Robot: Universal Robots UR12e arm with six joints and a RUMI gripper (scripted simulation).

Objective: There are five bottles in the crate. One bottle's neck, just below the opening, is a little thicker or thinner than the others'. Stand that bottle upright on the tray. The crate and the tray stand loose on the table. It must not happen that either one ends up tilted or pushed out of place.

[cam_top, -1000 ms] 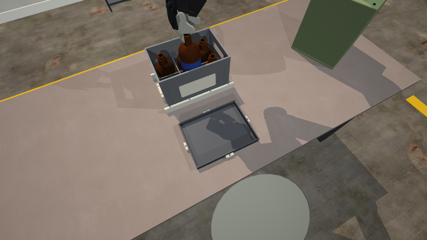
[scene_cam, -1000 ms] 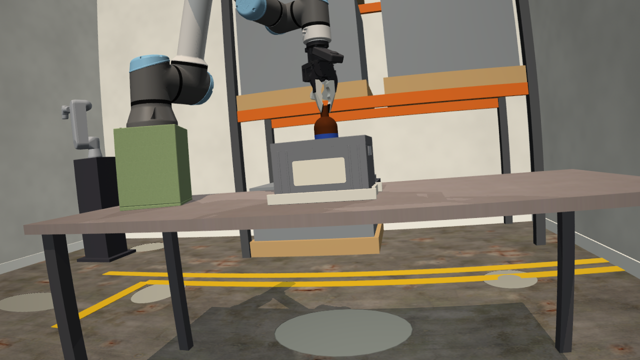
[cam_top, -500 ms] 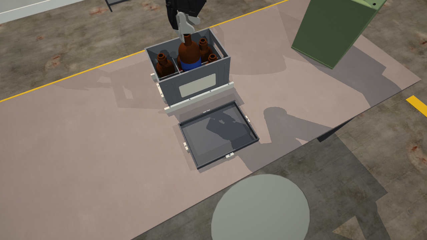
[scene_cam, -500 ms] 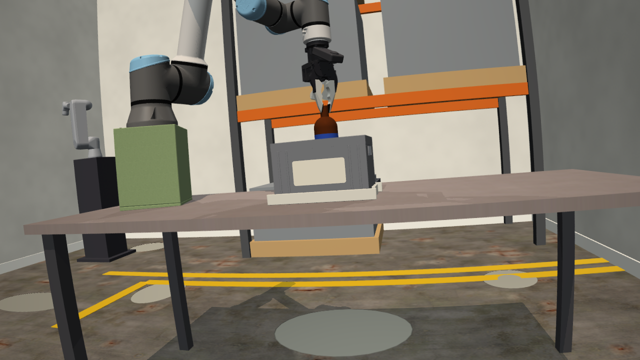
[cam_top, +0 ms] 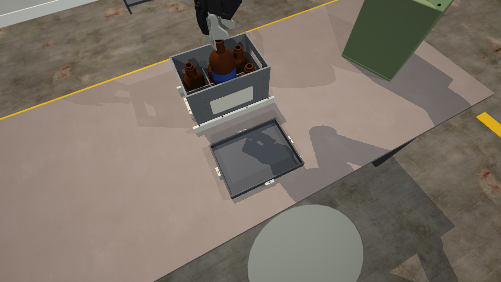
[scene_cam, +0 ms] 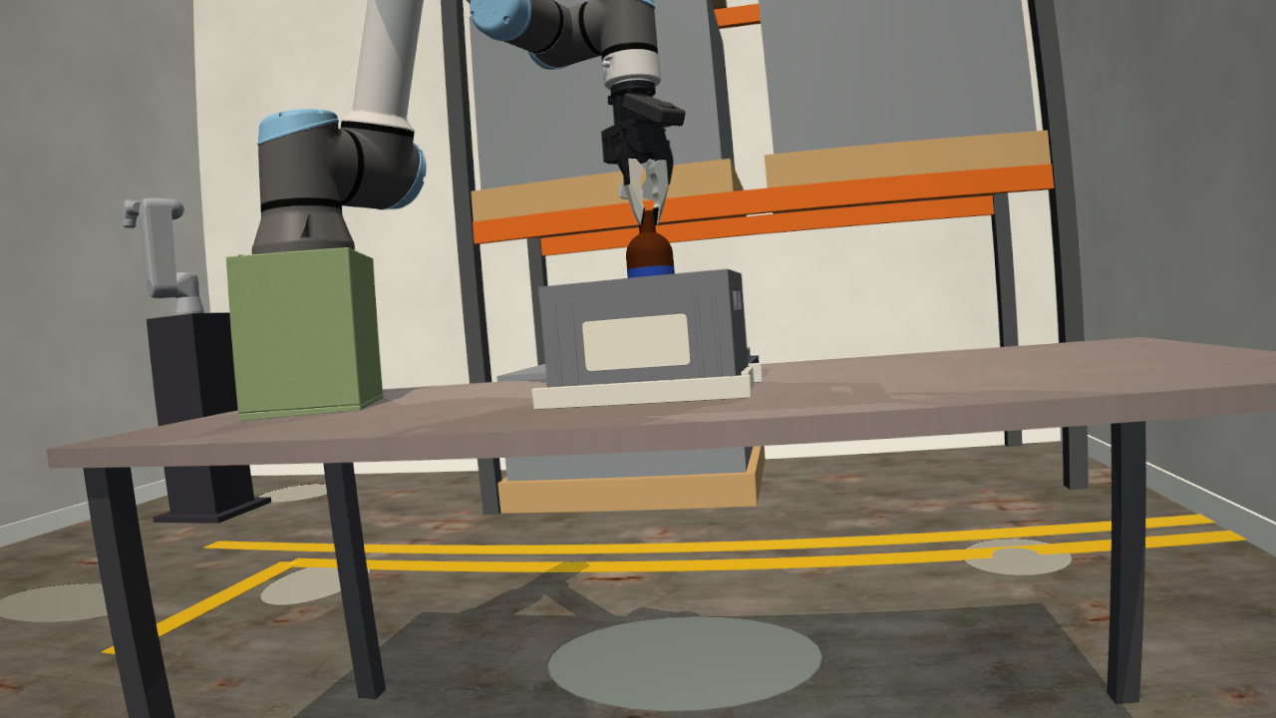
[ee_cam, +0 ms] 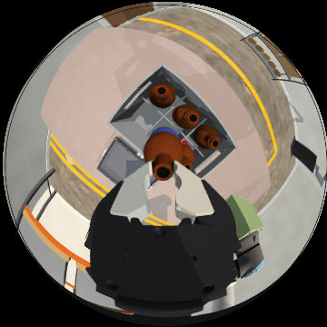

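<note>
My gripper (cam_top: 217,37) is shut on the neck of a brown bottle with a blue label (cam_top: 221,64). The bottle hangs upright, half raised out of the grey crate (cam_top: 225,82); its lower part is still inside. In the side view the gripper (scene_cam: 646,203) holds the blue-label bottle (scene_cam: 648,250) above the crate (scene_cam: 640,327). In the wrist view the fingers clamp the bottle mouth (ee_cam: 163,170). The other brown bottles (cam_top: 193,75) (cam_top: 239,56) (cam_top: 249,67) stand in the crate's cells. The dark tray (cam_top: 256,157) lies in front of the crate, with nothing in it.
The crate sits on a white base strip (cam_top: 233,114). The green pedestal of the arm (cam_top: 390,33) stands at the table's far right. A shelf rack (scene_cam: 758,191) rises behind the table. The table edge runs close past the tray.
</note>
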